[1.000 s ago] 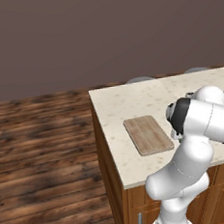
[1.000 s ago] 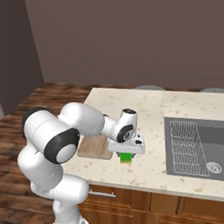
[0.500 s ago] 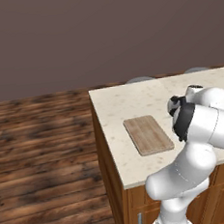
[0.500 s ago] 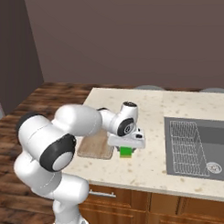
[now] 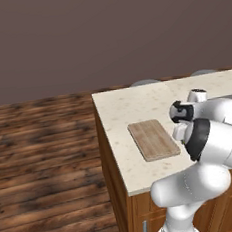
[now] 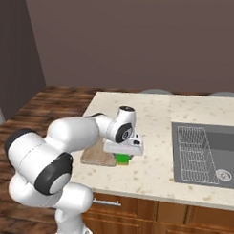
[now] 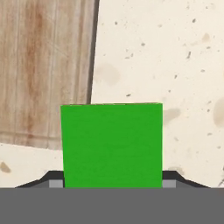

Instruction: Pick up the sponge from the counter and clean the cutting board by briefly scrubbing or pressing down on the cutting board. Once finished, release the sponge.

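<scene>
The green sponge [image 7: 111, 144] sits between my fingertips [image 7: 168, 179], and my gripper [image 7: 113, 181] is shut on it. In the hand view the sponge hangs over the beige counter [image 7: 166, 57], just beside the right edge of the wooden cutting board [image 7: 43, 65]. From the right base view the sponge [image 6: 123, 159] shows under the white hand, at the near right corner of the cutting board [image 6: 97, 155]. The left base view shows the cutting board [image 5: 153, 139] lying flat on the counter [image 5: 132, 106], with my forearm just to its right.
A sink with a wire rack [image 6: 206, 151] is set into the counter to the right. The counter's left edge [image 5: 106, 139] drops to a dark plank floor [image 5: 40, 145]. Brown cabinets [image 6: 151, 213] stand below the counter.
The hand with the sponge has shifted left, closer to the cutting board's edge. The elbow has swung down and to the left. The grip has stayed the same.
</scene>
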